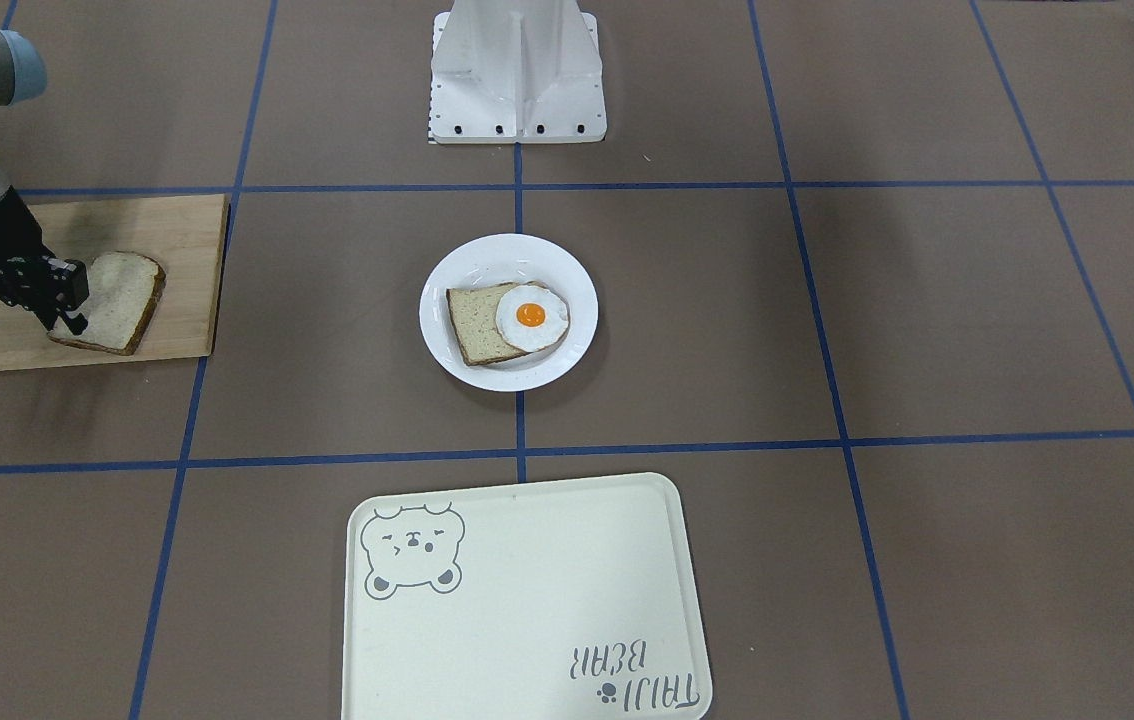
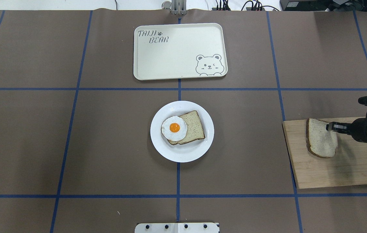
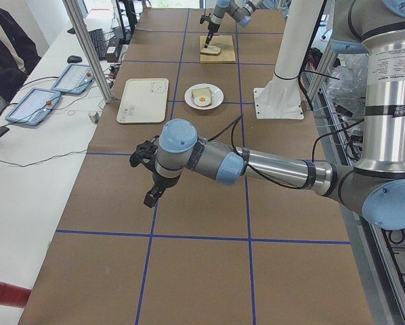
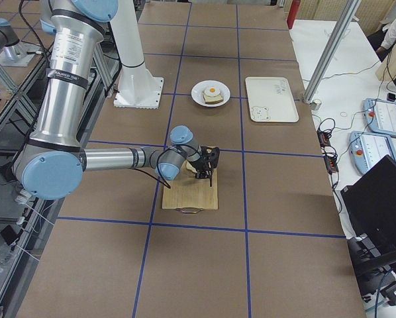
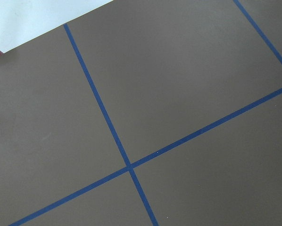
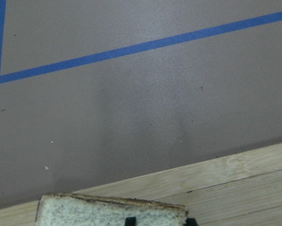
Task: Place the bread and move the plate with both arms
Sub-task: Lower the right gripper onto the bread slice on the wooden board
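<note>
The bread point(image 1: 117, 300) is over the wooden cutting board point(image 1: 177, 230) at the table's right end. My right gripper point(image 1: 67, 300) is closing on the slice's edge, and it sits slightly tilted. It also shows in the overhead view point(image 2: 319, 139) with the gripper point(image 2: 332, 127) and at the bottom of the right wrist view point(image 6: 112, 214). The white plate point(image 1: 512, 248) sits at the table's centre, holding another slice under a fried egg point(image 1: 531, 316). My left gripper point(image 3: 148, 179) hovers over bare table far to the left; I cannot tell whether it is open or shut.
A cream bear tray point(image 2: 177, 64) lies beyond the plate point(image 2: 183, 157), on the side far from the robot. The robot's white base point(image 1: 517, 70) stands behind the plate. The cutting board point(image 2: 348, 171) reaches the overhead view's right edge. Blue tape lines cross the brown table.
</note>
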Motion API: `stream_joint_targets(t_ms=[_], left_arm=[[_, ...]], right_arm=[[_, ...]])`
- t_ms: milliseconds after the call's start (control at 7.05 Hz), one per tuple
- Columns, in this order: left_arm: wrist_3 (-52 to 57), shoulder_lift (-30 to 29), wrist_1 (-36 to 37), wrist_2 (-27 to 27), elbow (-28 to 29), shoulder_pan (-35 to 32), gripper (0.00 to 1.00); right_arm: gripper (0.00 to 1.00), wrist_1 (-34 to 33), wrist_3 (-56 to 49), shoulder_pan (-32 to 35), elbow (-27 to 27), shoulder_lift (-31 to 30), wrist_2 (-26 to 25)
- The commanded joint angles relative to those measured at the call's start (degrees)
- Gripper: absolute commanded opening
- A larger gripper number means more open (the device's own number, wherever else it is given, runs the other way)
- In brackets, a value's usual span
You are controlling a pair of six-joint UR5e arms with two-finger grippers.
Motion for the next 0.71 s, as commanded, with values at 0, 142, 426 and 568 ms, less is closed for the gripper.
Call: stream_joint_targets(t_ms=[0, 142, 426, 568], left_arm=[[0.0, 0.0, 0.0, 0.0, 0.03, 0.0, 0.98], [0.0, 0.0, 0.0, 0.0, 0.03, 0.0, 0.98], [0.0, 0.0, 0.0, 0.0, -0.05, 0.0, 0.98], [0.0, 0.0, 0.0, 0.0, -0.14, 0.0, 0.98]], right_arm=[[0.0, -0.03, -0.17, -0.2, 0.26, -0.06, -0.07], [0.0, -0.12, -1.39, -0.11, 0.52, -0.06, 0.28], [0.0, -0.29, -1.41, 1.28, 1.49, -0.24, 3.69], [0.0, -0.03, -1.4, 3.12, 1.67, -0.32, 6.15]])
